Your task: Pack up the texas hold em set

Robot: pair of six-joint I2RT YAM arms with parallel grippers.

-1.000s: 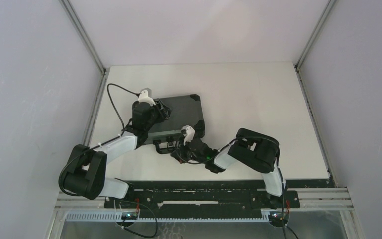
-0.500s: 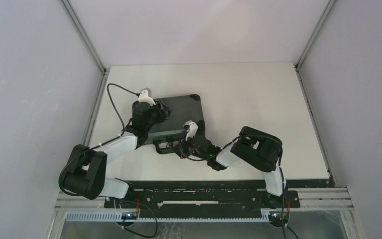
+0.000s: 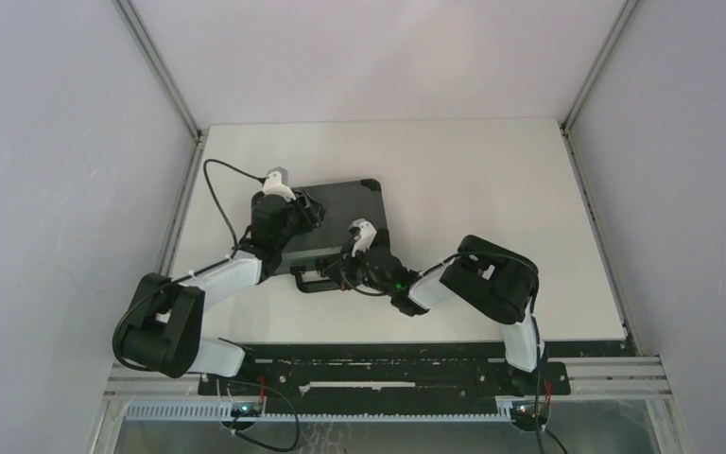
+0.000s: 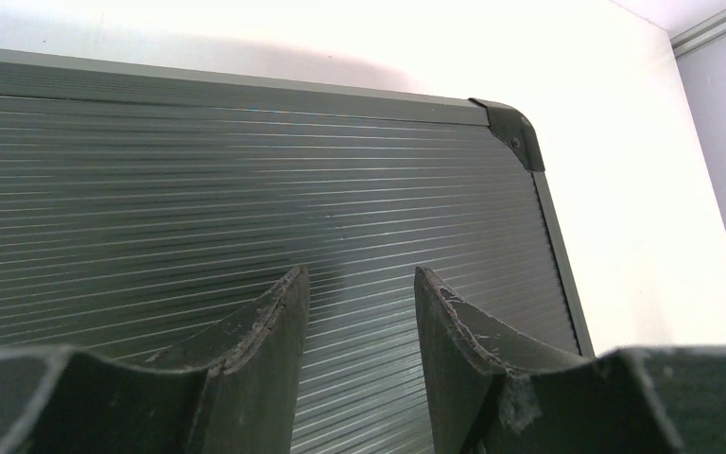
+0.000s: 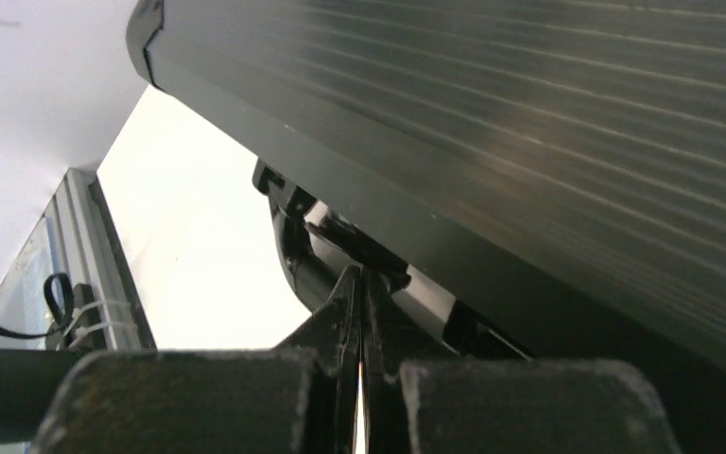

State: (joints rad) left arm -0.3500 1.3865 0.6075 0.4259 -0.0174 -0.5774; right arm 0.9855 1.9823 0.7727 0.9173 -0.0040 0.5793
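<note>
Black ribbed lid directly beneath the left hand [image 4: 359,274]: top of the briefcase [image 3: 345,203], closed and lying flat on the white bench [image 3: 492,180]. Left arm stretched forward from its base, elbow bent out to the left, forearm angled inward, wrist tipped down over the left part of the lid. Left hand released, its two fingers [image 4: 265,326] apart, nothing between them but lid ribs showing through the gap. Tips close above the lid; contact impossible to judge. Beyond that hand and to its right, the lid's framed edge ending in a rounded corner guard [image 4: 512,132], bare bench past it. Right arm folded sharply, elbow raised above the near part of the bench, forearm reaching low and leftward, wrist turned toward the near side of the briefcase. Right hand [image 5: 359,284] clenched, fingers [image 5: 340,326] pressed flat together on nothing, tips just beside the carrying handle [image 5: 288,246] and a latch fitting on the front wall of the case. Lid edge looming above and to the right of that hand in the wrist view, handle straight ahead and slightly left of the fingertips. Touching handle or latch: cannot tell. Seen from overhead, both hands at the same case, left over its top, right at its near edge.
</note>
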